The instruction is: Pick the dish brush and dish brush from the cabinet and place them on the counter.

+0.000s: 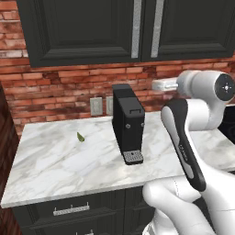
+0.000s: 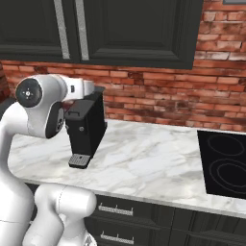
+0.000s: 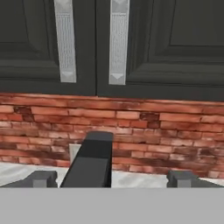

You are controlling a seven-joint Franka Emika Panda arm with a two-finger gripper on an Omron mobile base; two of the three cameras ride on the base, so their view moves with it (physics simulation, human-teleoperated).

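Cabinet [image 3: 131, 43]: doors closed, twin silver bar handles [image 3: 118, 41] running vertically, above and ahead of the end effector [image 3: 111, 179]. Both dish brushes presumably behind those doors, unseen. End effector: fingers spread wide, holding and touching nothing, poised over the black coffee machine [image 1: 127, 121] on the countertop [image 1: 55, 160].

The arm [image 1: 197, 137] is glossy white, built of rounded, tubular links with bulbous housings at the joints. One link carries a long black inlay strip [image 1: 181, 142] running its length, with faint small lettering on it (too small to read). The uppermost joint ends in a round dark grey cap [image 2: 30, 93] with a small light dotted mark at its centre. In the hand view the two fingertips [image 3: 41, 178] are small, dark grey, blocky tabs.
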